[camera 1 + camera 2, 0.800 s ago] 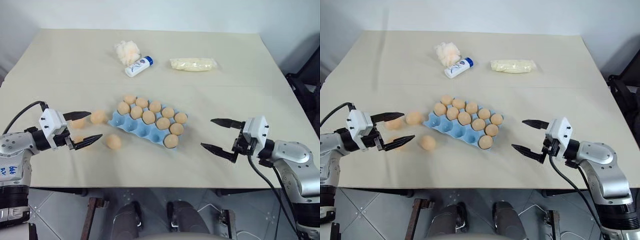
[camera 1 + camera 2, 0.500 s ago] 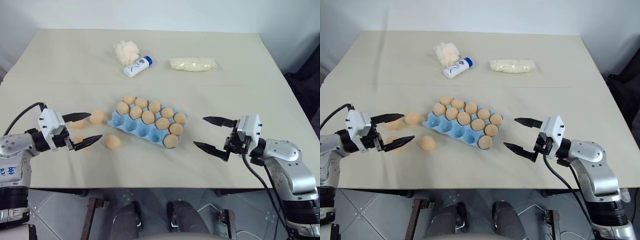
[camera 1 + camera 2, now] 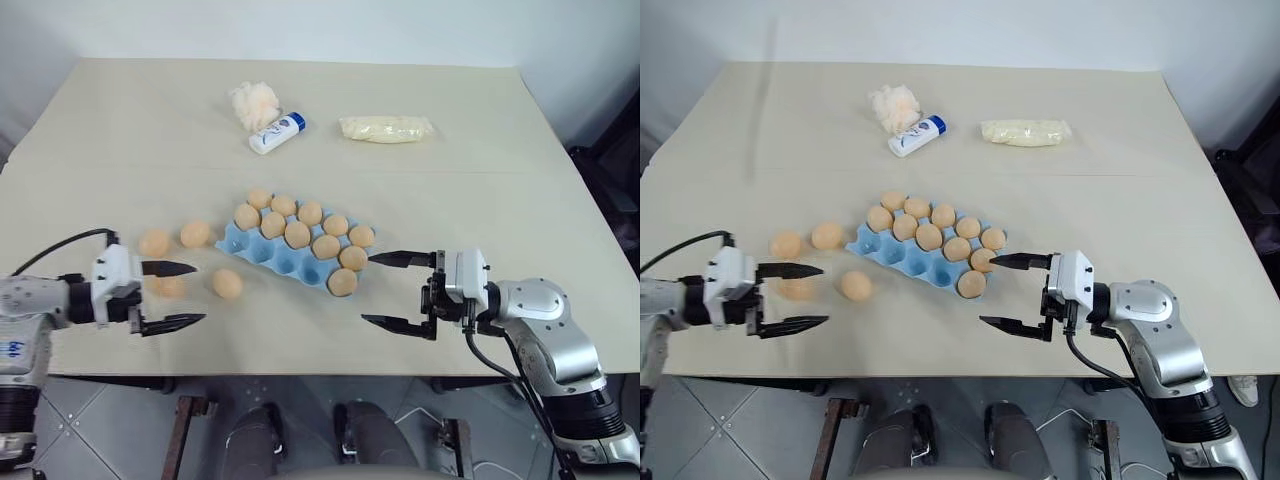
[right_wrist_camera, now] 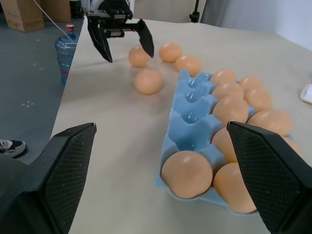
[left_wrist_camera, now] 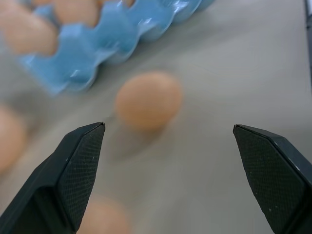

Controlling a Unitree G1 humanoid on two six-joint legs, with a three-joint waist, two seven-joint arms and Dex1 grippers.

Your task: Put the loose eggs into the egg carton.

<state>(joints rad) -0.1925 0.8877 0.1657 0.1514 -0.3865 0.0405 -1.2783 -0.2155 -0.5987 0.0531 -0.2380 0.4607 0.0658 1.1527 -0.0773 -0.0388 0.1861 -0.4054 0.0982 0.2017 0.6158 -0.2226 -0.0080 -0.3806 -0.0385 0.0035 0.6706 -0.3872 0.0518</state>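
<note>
The left gripper (image 3: 172, 296) hangs low over the near left of the table (image 3: 470, 170), jaws wide and empty, aimed toward the four loose eggs (image 3: 227, 284), probably lining up a pick. The eggs lie on the table just left of the carton (image 3: 262, 252), one nearest its near-left corner. The carton sits mid-table; eleven cups are filled, and four in the near row are empty. The right gripper (image 3: 400, 291) hovers just right of the carton, jaws wide, holding nothing. At the far side lie a puff (image 3: 254, 102), a tube (image 3: 277, 132) whose label is unreadable, and a packet (image 3: 387, 128).
</note>
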